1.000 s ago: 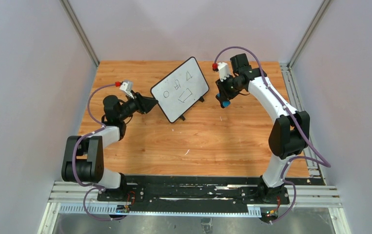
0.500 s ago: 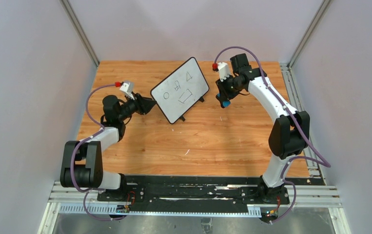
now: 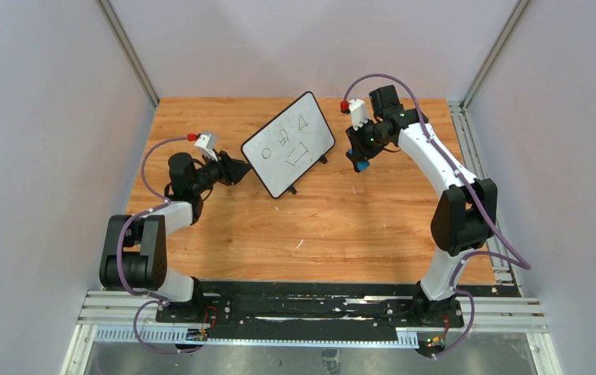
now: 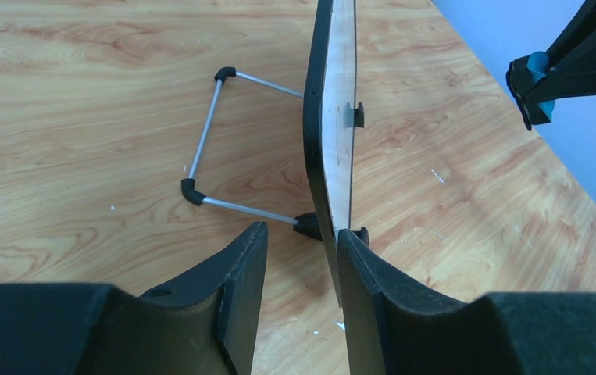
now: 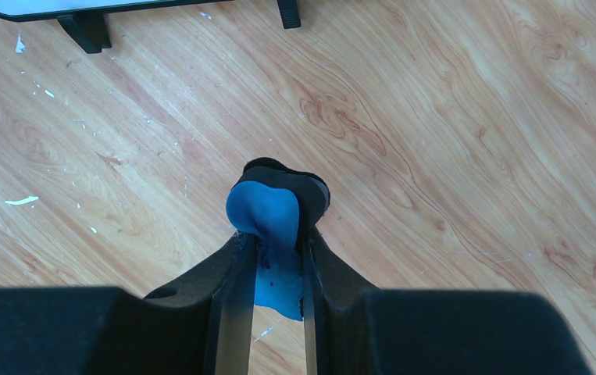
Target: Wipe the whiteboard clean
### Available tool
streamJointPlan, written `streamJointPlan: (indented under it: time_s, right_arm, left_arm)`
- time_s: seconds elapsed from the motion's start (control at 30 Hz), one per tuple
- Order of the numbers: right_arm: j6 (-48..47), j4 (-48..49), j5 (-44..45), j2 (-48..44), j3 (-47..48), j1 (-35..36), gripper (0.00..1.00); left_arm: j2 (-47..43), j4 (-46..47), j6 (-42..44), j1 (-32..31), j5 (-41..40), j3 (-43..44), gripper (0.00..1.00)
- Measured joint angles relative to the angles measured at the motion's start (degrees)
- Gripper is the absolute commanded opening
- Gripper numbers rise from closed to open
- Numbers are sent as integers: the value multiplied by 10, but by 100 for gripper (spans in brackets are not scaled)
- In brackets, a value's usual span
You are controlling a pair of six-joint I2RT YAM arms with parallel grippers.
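The whiteboard (image 3: 288, 144) stands tilted on its feet in the middle of the table, with black drawn shapes on its face. My left gripper (image 3: 240, 166) is at its left edge and is open. In the left wrist view the board's edge (image 4: 318, 125) runs down between the fingers; the right finger (image 4: 365, 273) lies against the board's front and the left finger stands apart from it. My right gripper (image 3: 358, 162) hangs to the right of the board, shut on a blue eraser (image 5: 271, 211). The eraser (image 4: 539, 66) also shows in the left wrist view.
A wire stand (image 4: 205, 144) with black corner pieces props the board from behind. The board's black feet (image 5: 83, 31) rest on the wooden table (image 3: 341, 226). Small white flecks lie on the wood. Grey walls and metal posts close in the table's sides.
My left arm has shifted slightly, its gripper staying at the board's left edge. The board and the right arm have not moved.
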Motion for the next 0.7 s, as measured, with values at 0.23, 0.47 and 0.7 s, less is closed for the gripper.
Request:
streamJointPlan:
  time_s: [0.23,0.47,0.7]
  right_arm:
    - [-1,0,0,0,0,0,1]
    - [-2,0,0,0,0,0,1]
    - [-2,0,1,0,0,0,1]
  left_arm:
    - [1,12,-10,0,2,3,43]
    - [11,23,-25,0,7,16,42]
    - [38,41,-45,0,10,36,38]
